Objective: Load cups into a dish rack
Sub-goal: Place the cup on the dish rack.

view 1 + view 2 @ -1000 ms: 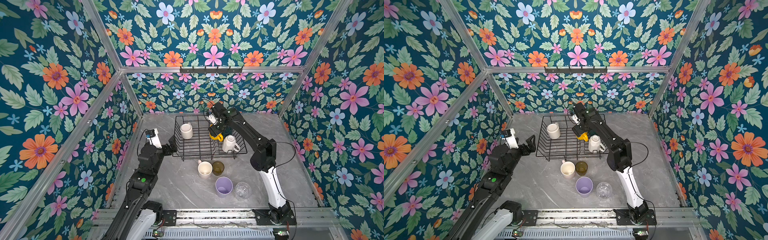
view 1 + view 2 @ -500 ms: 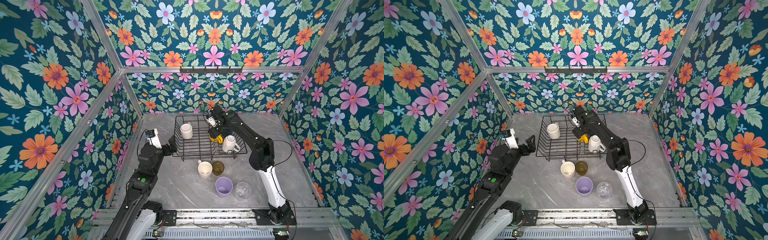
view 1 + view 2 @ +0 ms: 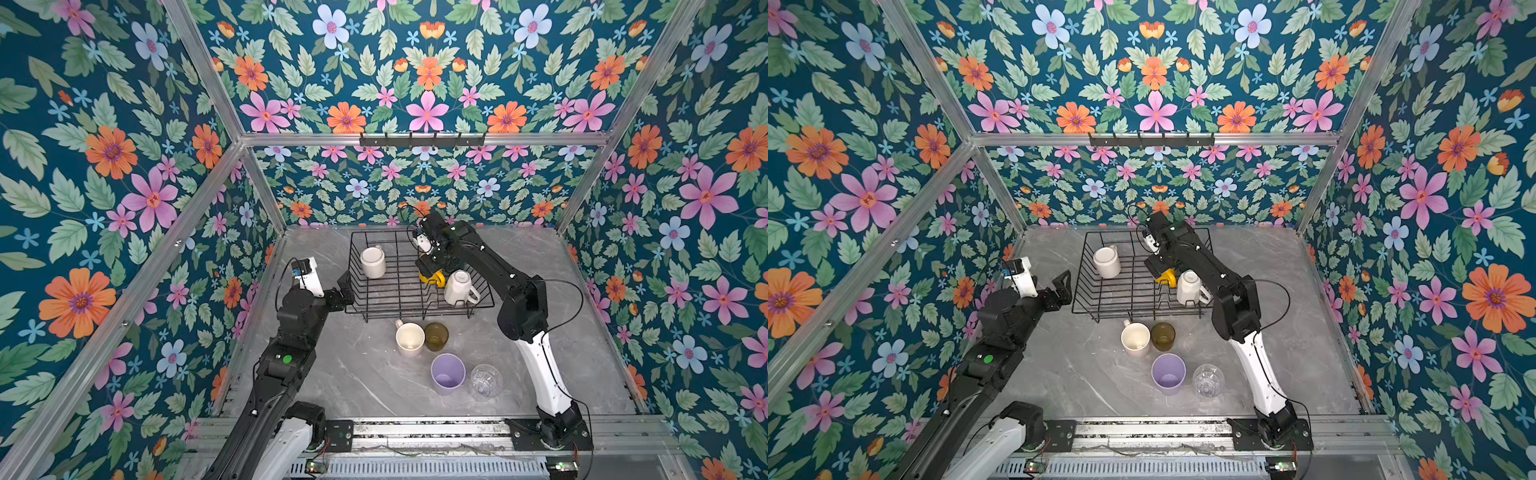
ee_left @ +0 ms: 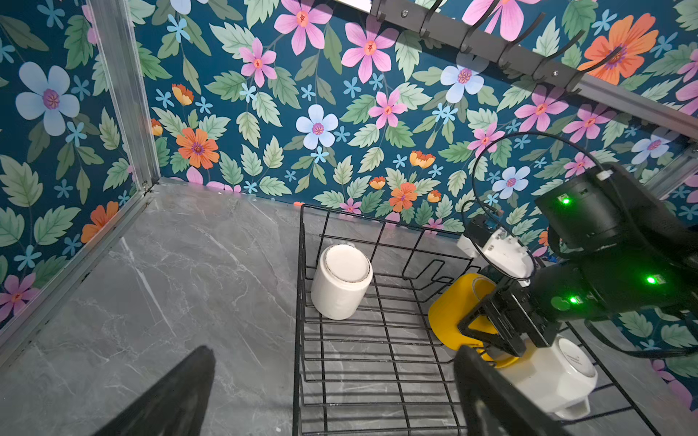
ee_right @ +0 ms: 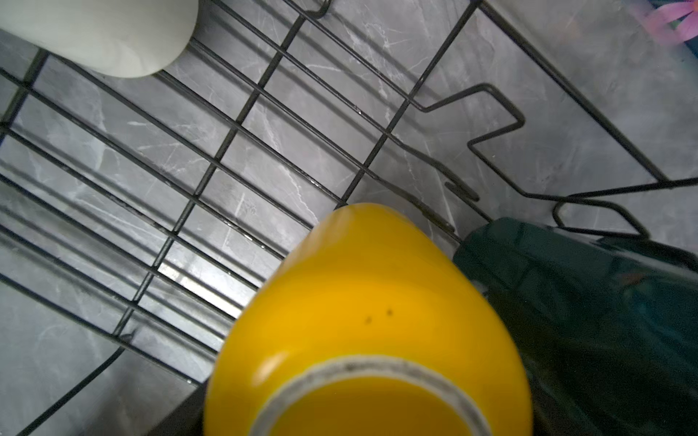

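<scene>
Right gripper releases the yellow mug base-up inside the dish rack, presumably for draining; left gripper waits, jaws apart

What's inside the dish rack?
A white mug, a second white mug, a yellow mug and a dark green mug. The right arm hides the far corner in both top views.
</scene>
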Motion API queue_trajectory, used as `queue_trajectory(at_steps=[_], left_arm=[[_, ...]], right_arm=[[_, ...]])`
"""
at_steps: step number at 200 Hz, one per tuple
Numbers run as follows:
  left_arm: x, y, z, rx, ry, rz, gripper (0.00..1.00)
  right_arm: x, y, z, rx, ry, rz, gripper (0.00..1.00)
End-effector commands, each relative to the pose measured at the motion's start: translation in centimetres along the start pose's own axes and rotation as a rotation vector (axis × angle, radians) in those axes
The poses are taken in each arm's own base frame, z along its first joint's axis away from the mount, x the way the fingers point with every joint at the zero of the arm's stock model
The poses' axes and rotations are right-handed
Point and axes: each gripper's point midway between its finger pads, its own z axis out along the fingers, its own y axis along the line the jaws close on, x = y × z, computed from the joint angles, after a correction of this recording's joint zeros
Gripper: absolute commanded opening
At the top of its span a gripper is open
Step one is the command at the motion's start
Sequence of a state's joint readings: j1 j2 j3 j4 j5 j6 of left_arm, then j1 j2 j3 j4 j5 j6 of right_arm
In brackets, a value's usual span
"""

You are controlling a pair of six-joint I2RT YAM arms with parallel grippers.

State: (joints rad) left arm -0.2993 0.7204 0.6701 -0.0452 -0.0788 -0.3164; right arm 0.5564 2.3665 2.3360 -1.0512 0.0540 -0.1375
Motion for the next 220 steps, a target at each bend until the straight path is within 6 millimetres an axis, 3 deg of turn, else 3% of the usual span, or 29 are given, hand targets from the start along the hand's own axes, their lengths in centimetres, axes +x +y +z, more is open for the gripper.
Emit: queue_trajectory(at_steps=[1,44,72,153,220], left_arm=[[-0.6,-0.1,0.0,0.0,-0.02,-0.007,1.0],[-0.7,-0.1,-0.1,0.0,-0.024,-0.006,1.0],[-0.7,0.0,-0.2,-0.003,-0.024,-0.007,1.0],[1.0,-0.2,-0.2,0.008,0.071,-0.017,0.99],[4.3,-1.3,-1.1,0.078,0.259,-0.037,0.93]], right_arm=[[-0.4,0.5,0.1,-0.026,-0.014,0.01,0.88],[-0.5,0.5,-0.1,-0.025,-0.017,0.011,0.92],[-1.1,0.6,-1.3,-0.035,-0.043,0.018,0.92],[-2.3,0.4,-8.5,-0.062,-0.19,0.104,0.92],[0.4,1.2,-13.1,-0.123,-0.321,0.21,0.92]])
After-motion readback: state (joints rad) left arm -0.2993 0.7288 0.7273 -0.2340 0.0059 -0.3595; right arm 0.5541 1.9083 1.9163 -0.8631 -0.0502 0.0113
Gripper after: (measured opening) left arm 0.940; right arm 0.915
